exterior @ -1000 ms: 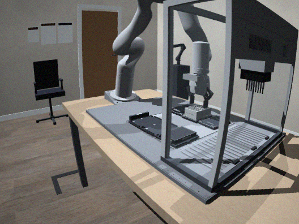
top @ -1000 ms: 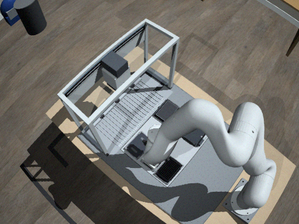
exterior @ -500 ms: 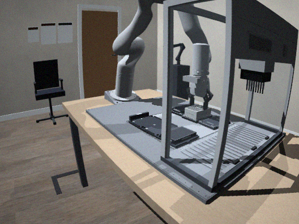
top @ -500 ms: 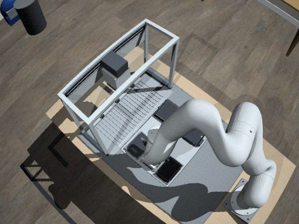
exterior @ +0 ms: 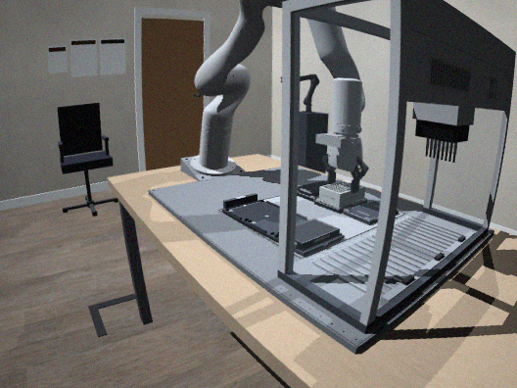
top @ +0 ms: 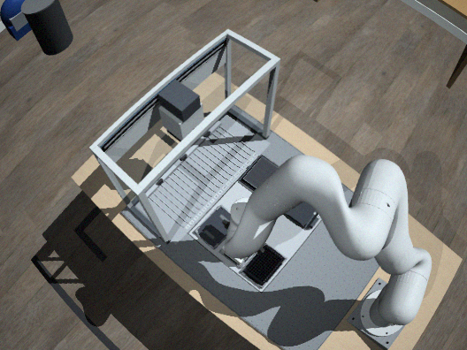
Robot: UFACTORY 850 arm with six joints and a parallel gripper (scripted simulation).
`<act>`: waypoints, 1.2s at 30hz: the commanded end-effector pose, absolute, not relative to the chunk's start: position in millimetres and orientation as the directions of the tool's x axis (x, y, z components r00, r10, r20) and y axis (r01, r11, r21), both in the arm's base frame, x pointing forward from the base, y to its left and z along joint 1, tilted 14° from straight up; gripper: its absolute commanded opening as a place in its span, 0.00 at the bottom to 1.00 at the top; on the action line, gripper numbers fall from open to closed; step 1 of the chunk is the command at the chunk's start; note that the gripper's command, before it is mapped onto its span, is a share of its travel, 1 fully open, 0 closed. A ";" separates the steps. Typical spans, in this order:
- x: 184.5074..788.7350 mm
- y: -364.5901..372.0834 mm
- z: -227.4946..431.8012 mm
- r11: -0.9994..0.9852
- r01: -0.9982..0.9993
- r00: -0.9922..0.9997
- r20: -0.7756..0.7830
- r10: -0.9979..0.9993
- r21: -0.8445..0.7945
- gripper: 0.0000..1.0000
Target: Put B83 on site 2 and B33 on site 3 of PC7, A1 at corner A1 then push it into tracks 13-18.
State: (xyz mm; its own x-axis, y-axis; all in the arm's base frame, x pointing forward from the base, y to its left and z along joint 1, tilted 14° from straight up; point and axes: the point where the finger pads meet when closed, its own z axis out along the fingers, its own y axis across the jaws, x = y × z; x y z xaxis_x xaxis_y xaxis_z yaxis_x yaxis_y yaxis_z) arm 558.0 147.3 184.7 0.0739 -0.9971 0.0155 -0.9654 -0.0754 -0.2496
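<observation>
- Gripper (exterior: pixel 344 184) wide open and holding nothing. It is down over B83 (exterior: pixel 338 197) in nest S2, with one finger on each side of the block's top.
- PC7 (exterior: pixel 264 220) is loose on the apron, short of the rails (exterior: pixel 406 240). No lamp is visibly lit.
- The flat dark plate on the carrier's far site looks like B33 (exterior: pixel 315 233) on site 3. I can't read the A1 corner or confirm it is seated.
- Sites 1 and 2 look bare.
- B38 (top: pixel 264 265) sits in S1, the nest nearest the arm's base.
- My read of what's left: grip B83, seat it on site 2, push PC7 into tracks 13-18 until the lamp lights, then let go.
- PC7's long axis runs roughly along the track direction. Its handle (exterior: pixel 240 201) is toward the base and the loaded end toward the rails. It looks about square, but I can't confirm the lineup with 13-18.
</observation>
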 end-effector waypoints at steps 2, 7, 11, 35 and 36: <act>559.9 147.6 181.3 -0.075 -0.965 0.074 0.015 -0.997 -0.252 1.00; 560.8 147.6 178.1 -0.075 -0.965 0.074 0.015 -0.997 -0.252 1.00; 561.1 147.6 176.9 -0.075 -0.965 0.074 0.015 -0.997 -0.252 1.00; 562.3 147.6 172.3 -0.075 -0.965 0.074 0.015 -0.997 -0.252 1.00; 562.3 147.6 172.3 -0.075 -0.965 0.074 0.015 -0.997 -0.252 1.00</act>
State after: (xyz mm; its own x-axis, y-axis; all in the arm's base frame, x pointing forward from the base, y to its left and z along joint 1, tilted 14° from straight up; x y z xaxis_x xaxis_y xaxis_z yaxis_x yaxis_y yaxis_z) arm 561.5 147.3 171.2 0.0738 -0.9971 0.0156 -0.9654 -0.0754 -0.2497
